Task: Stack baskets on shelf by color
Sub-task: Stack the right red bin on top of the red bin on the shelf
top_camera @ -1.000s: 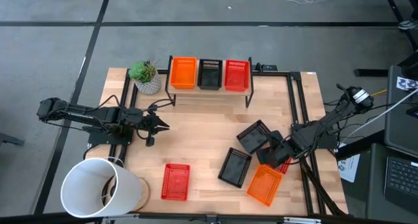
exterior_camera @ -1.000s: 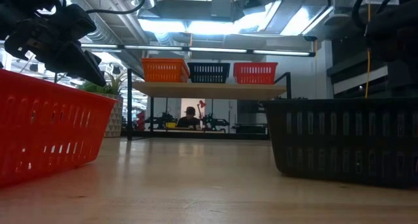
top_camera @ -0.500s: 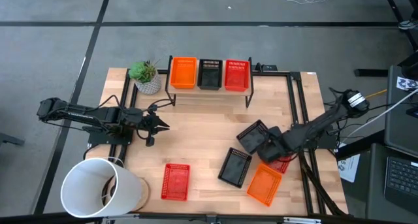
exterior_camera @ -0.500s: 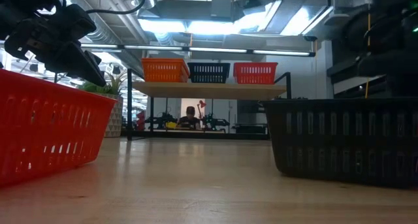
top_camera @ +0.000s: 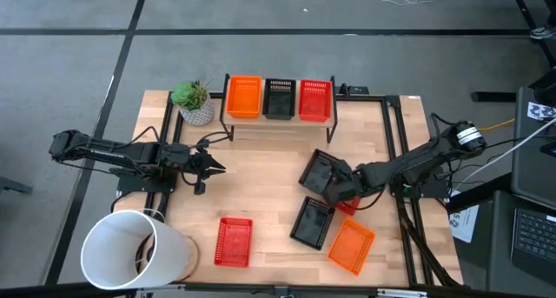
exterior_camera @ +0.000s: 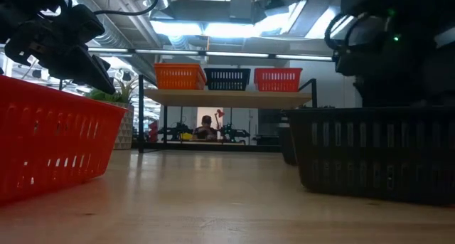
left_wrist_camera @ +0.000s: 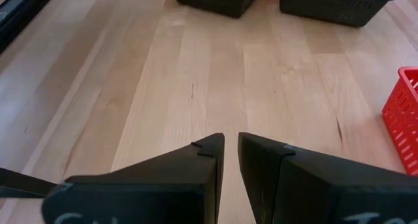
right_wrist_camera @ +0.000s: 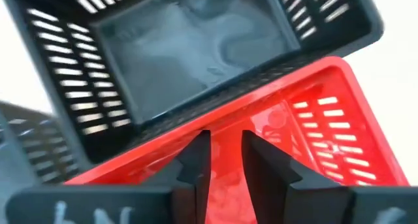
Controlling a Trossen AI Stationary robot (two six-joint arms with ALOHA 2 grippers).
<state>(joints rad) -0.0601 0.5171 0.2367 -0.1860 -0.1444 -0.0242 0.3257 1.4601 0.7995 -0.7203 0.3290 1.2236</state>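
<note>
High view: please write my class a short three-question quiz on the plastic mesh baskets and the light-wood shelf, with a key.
1. True or false: the light-wood shelf on black metal legs holds baskets of three colours.
2. Which colour stands in the shelf's middle? A orange, B black, C red.
3. Fill in: the basket nearest the large white bucket is ___.
Key: 1 true. 2 B, the black plastic mesh basket. 3 red, the red plastic mesh basket.
</note>
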